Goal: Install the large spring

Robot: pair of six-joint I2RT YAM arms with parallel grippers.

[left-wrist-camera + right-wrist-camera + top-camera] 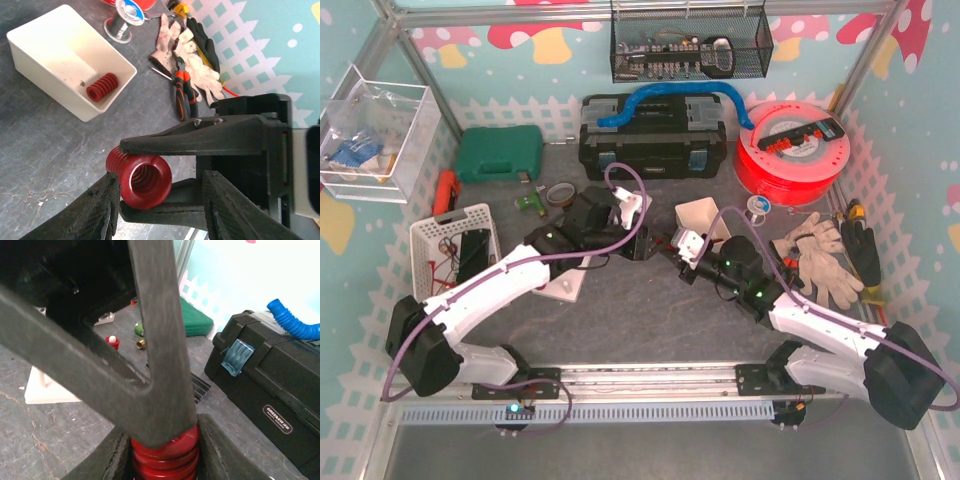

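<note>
Now, your right jaws clamp the large spring (144,179), left jaws half-open around it; a skewed squeeze could pop it onto the worktop (45,145).

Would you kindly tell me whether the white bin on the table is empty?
No, a small red spring lies inside the white bin, near its corner.

A workshop-style robot cell: an aluminium frame (500,14) with a mushroom-and-fence backdrop (520,72) encloses a grey bench (650,322) carrying a black toolbox (652,142), green tool case (499,153), red filament spool (790,152), work gloves (815,255), pliers (181,82) and a hanging wire basket (756,50) of parts.
</note>
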